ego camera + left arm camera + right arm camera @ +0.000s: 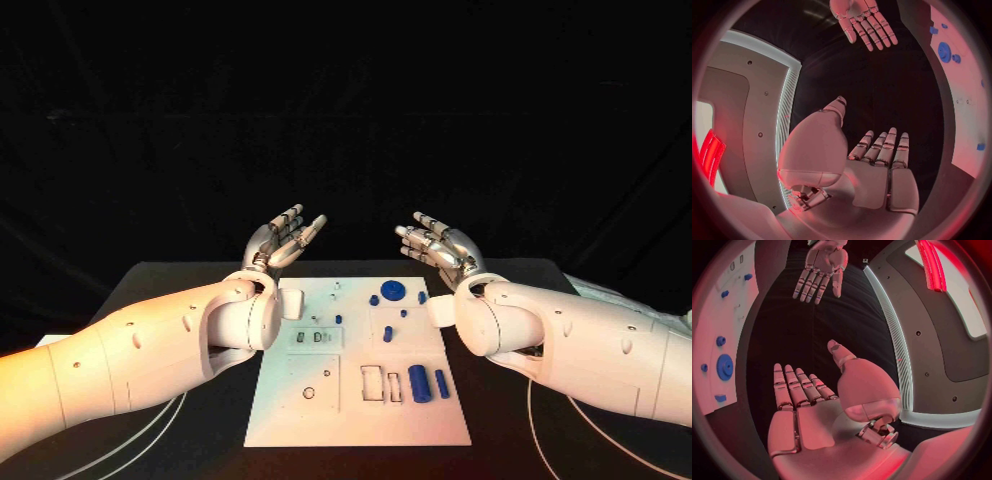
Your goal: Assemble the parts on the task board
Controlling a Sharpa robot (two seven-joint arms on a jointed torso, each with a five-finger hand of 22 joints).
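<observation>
Task board point(310, 420): white rectangular plate, flat at the centre of the black counter point(173, 275); long axis runs from the robot's side to the far edge. No legible writing or brand visible.

Parts: blue gear point(391, 290), round, lying flat near the far edge of the board. Large blue cylinder point(418, 384), lying on the near right of the board, long axis parallel to the board's long side. Smaller blue peg point(441, 385) just beside it, same alignment. Several tiny blue pieces around the gear; too small to identify.

Left robot hand point(284, 238): raised above the far end of the counter, palm turned inward, fingers extended and apart, holding nothing.

Right robot hand point(437, 243): raised opposite, palm facing the left one, fingers extended and apart, holding nothing. Hands well apart from each other.
</observation>
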